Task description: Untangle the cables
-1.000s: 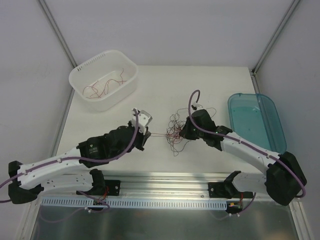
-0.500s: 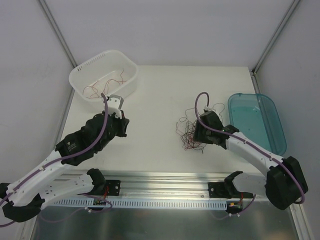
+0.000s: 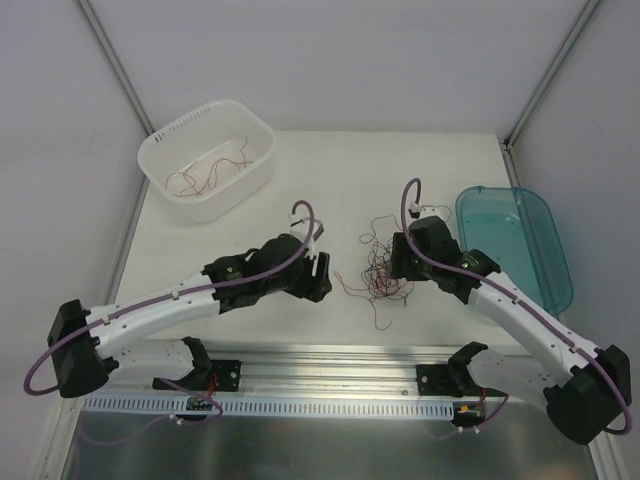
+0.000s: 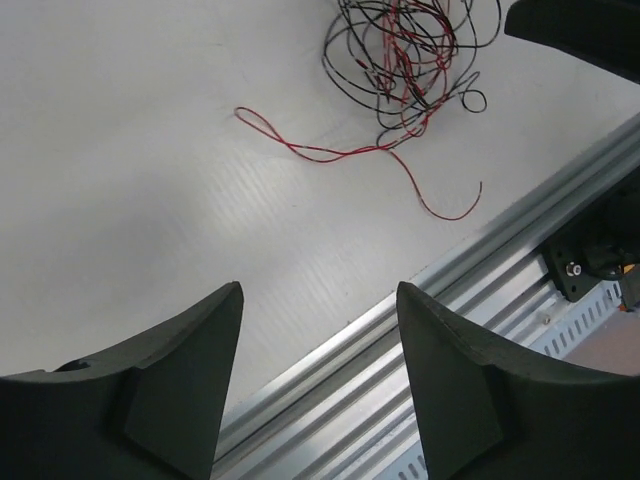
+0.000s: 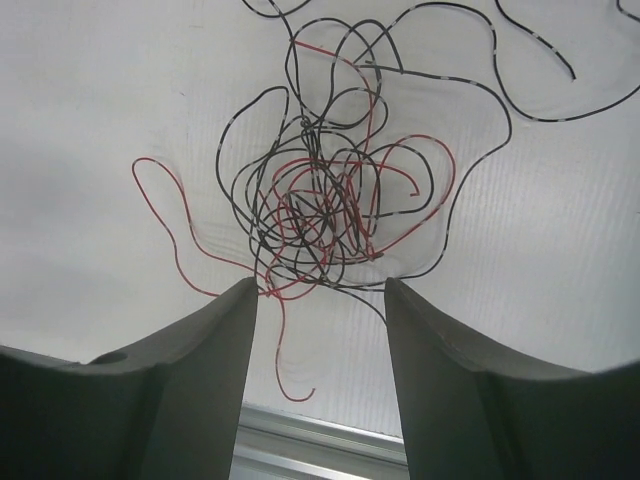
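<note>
The cables (image 3: 377, 278) lie as a loose tangle of thin red and black wires on the white table, between my two grippers. In the right wrist view the tangle (image 5: 330, 210) sits just ahead of my right gripper (image 5: 320, 290), which is open with only a few stray strands between its fingertips. My left gripper (image 4: 320, 290) is open and empty over the table's near edge. The tangle (image 4: 400, 50) and a trailing red strand (image 4: 340, 152) lie well ahead of it. From above, the left gripper (image 3: 325, 280) is left of the tangle and the right gripper (image 3: 397, 270) at its right edge.
A white basket (image 3: 160, 150) at the back left holds a few red wires (image 3: 205, 178). A teal tray (image 3: 515, 245) lies at the right edge. The metal rail (image 3: 330, 365) runs along the table's near edge. Grey walls enclose the table.
The left arm swung up to the white basket, then came back beside the tangle, where its jaws now stand open. The right gripper opened and moved right a little; the tangle settled.
</note>
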`<state>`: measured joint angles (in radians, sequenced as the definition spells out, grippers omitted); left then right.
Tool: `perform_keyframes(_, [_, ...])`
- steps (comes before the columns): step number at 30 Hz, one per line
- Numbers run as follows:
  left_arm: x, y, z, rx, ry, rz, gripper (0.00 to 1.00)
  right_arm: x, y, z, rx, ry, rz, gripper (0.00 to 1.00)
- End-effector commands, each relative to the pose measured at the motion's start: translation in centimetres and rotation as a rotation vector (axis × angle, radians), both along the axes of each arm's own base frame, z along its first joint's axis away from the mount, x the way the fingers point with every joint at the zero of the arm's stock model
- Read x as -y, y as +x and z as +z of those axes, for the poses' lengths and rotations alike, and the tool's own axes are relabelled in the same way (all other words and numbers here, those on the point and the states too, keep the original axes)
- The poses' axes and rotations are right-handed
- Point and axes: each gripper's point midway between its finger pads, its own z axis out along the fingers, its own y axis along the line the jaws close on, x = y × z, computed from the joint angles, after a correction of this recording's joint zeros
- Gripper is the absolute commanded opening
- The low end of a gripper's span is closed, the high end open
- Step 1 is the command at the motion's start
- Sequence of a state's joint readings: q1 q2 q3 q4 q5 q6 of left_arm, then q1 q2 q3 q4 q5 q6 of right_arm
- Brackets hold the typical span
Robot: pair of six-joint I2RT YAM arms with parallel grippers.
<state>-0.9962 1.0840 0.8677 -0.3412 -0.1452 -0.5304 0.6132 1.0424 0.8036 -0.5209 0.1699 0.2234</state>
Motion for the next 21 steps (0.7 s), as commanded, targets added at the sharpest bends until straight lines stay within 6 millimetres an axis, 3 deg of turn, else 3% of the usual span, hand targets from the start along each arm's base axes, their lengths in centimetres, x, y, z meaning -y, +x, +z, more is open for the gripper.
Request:
perform_keyframes(1, [5.8, -0.1, 1.5, 0.038, -0.071, -0.106, 0.64, 1.1, -0.2, 2.3, 0.052, -0.039, 0.033, 0.59])
perform_keyframes(3, [7.9, 0.3, 2.1, 0.095, -0.037, -0.180, 0.65, 1.2, -0.6, 2.6, 0.054, -0.035, 0.037, 0.63])
perform_keyframes(4, [9.1, 0.2, 0.7, 0.092, 0.008, -0.213, 0.65, 1.3, -0.7, 2.9, 0.064, -0.027, 0.036, 0.64])
perform_keyframes(10, [13.9, 1.1, -1.9, 0.167, 0.113, -0.373, 0.65, 1.9, -1.5, 2.4, 0.055, -0.023, 0.026, 0.85])
perform_keyframes(15, [15.0, 1.6, -4.9, 0.181, 0.178, -0.440, 0.64, 2.5, -1.5, 2.6, 0.071, -0.032, 0.002, 0.96])
perform_keyframes(21, [15.2, 2.3, -8.7, 0.165, 0.261, -0.444, 0.54, 3.1, -1.5, 2.3, 0.078, -0.036, -0.018, 0.97])
